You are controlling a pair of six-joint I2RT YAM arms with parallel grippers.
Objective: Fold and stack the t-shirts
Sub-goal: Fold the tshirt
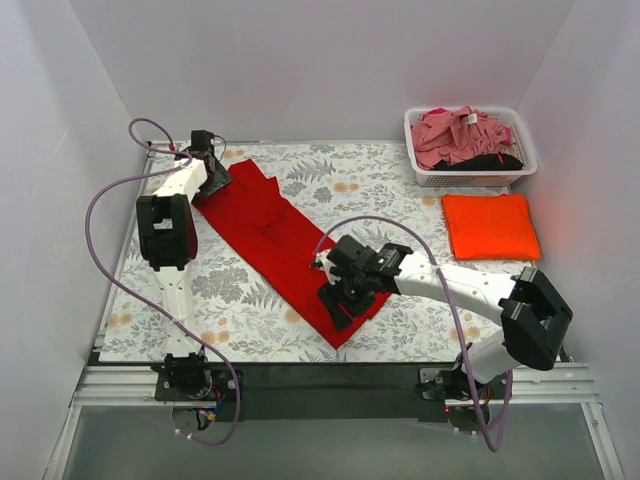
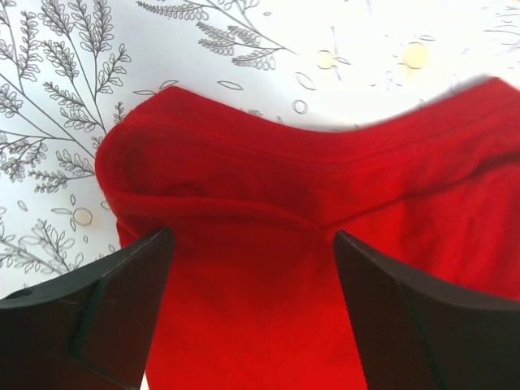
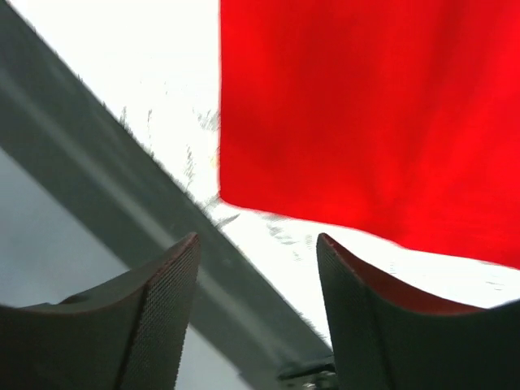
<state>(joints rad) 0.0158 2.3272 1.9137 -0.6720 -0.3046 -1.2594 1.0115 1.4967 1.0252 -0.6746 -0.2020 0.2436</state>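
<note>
On the floral surface (image 1: 400, 190), a red t-shirt (image 1: 270, 235) is spread as a long band that runs from ten o'clock to five o'clock in the top view. Its ten o'clock end is met by the left gripper (image 1: 212, 178), which is lowered onto the cloth there. In the left wrist view the two black fingers (image 2: 114, 317) are seen set wide apart, with a rumpled, hemmed edge of the red cloth lying between and beyond them. No pinch on the cloth is shown.

The five o'clock end of the band is covered by the right gripper (image 1: 338, 300). In the right wrist view its fingers (image 3: 146, 317) are held moderately apart, nothing is clamped between them, and a straight edge of the red cloth is seen just past the tips. A sliver of red is also seen behind the right-hand finger.

At three o'clock on the surface, well apart from the red one, an orange t-shirt (image 1: 490, 225) lies folded into a neat rectangle. Just beyond it, at the two o'clock corner, a white lattice basket (image 1: 523, 140) is placed. A crumpled pink t-shirt (image 1: 455, 135) is heaped in it, and a black t-shirt (image 1: 495, 160) is partly seen beneath that.
</note>
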